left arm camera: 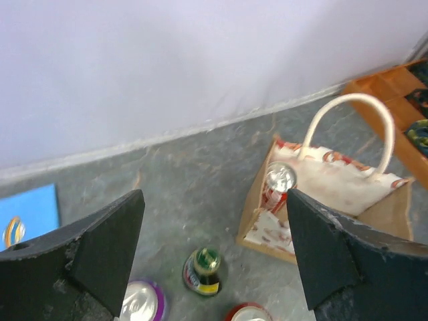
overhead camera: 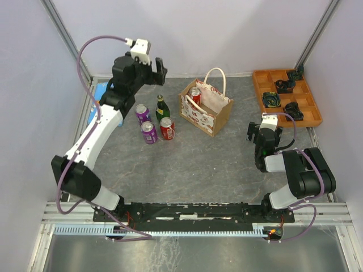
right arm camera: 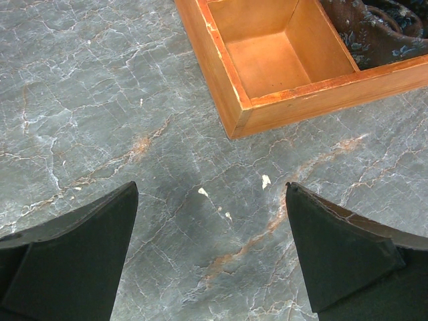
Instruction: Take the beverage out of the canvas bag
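The canvas bag (overhead camera: 211, 113) stands upright at the back middle of the table, tan with white handles and a printed white side panel. A red beverage can (overhead camera: 194, 94) stands inside it at its left end, top showing. The left wrist view shows the bag (left arm camera: 334, 184) and the can (left arm camera: 279, 182) too. My left gripper (overhead camera: 156, 66) is open and empty, held high to the left of the bag; in its wrist view (left arm camera: 214, 197) the can lies by the right finger. My right gripper (overhead camera: 264, 136) is open and empty over bare table at the right (right arm camera: 211, 187).
A green bottle (overhead camera: 162, 107), two purple cans (overhead camera: 142, 113) (overhead camera: 149, 132) and a red can (overhead camera: 167, 128) stand left of the bag. An orange compartment tray (overhead camera: 258, 90) with dark items sits back right; its corner (right arm camera: 227, 100) is just ahead of the right gripper. A blue sheet (left arm camera: 30, 210) lies back left.
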Robot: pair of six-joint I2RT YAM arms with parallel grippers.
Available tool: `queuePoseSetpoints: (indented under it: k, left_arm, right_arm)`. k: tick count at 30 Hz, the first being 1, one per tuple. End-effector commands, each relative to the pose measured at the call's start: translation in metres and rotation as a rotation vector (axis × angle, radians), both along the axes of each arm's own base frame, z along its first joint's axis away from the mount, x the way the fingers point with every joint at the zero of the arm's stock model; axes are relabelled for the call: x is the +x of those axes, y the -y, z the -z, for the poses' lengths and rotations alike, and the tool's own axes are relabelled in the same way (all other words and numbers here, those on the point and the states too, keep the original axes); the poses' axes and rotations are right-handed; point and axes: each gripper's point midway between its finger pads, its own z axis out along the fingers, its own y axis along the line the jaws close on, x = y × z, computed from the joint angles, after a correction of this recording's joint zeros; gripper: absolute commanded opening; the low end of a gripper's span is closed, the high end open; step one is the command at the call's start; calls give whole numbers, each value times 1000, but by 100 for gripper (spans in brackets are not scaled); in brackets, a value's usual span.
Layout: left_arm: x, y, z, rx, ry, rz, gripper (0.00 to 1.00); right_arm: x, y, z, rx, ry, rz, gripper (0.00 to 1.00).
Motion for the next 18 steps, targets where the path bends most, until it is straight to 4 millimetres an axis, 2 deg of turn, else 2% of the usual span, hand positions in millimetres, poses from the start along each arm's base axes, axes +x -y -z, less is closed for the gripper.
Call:
queuePoseSetpoints:
  k: [1, 4, 6, 7, 9, 10, 12, 18]
  left_arm:
    - [19, 54, -3, 70, 10, 196, 91]
    - [30, 98, 8, 114, -15, 308, 89]
    - [35, 123, 20, 129, -47, 374, 83]
    - [37, 135, 24, 132, -58, 406, 77]
    - [38, 158, 34, 138, -78, 462, 56]
    - [40, 165, 41, 140, -88, 477, 48]
    - [44, 178, 49, 135, -103, 502, 42]
    - [55, 199, 88, 132, -185, 542, 39]
  right_arm:
    - [14, -1, -22, 8, 81, 3, 99]
    - [14, -1, -22, 8, 82, 2, 99]
    - [14, -1, -23, 9, 83, 4, 99]
    - [14, -1, -23, 9, 82, 2, 99]
    - [14, -1, -22, 8, 82, 3, 99]
    - [14, -1, -23, 9, 82, 2, 99]
    - [14, -1, -22, 8, 82, 3, 99]
    - [14, -1, -22, 9, 82, 2, 99]
